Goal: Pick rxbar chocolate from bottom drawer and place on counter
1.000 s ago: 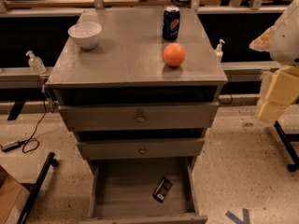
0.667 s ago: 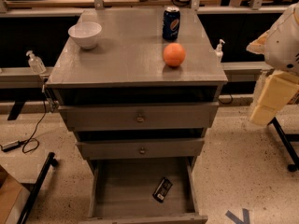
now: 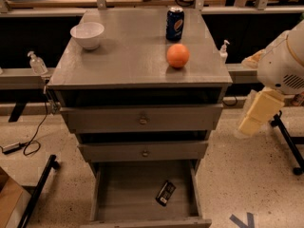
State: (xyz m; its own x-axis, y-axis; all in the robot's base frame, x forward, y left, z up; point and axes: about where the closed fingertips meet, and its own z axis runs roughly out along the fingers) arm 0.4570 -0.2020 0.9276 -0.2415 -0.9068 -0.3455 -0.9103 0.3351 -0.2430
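The rxbar chocolate (image 3: pixel 165 193), a black bar with pale label blocks, lies flat on the floor of the open bottom drawer (image 3: pixel 123 196), right of its middle and near the right wall. The counter (image 3: pixel 128 56) is the grey top of the cabinet. Only my gripper (image 3: pixel 259 110) shows, a white body and cream fingers hanging at the right, beside the cabinet at the height of the upper drawers. My gripper is open.
On the counter stand a white bowl (image 3: pixel 87 34) at the back left, a blue can (image 3: pixel 175 23) at the back right and an orange (image 3: pixel 178 55) in front of the can. The two upper drawers (image 3: pixel 142 120) are shut. A black stand leg (image 3: pixel 287 141) is on the right.
My arm has moved left, closer to the cabinet's right side. The bar and the things on the counter have not moved.
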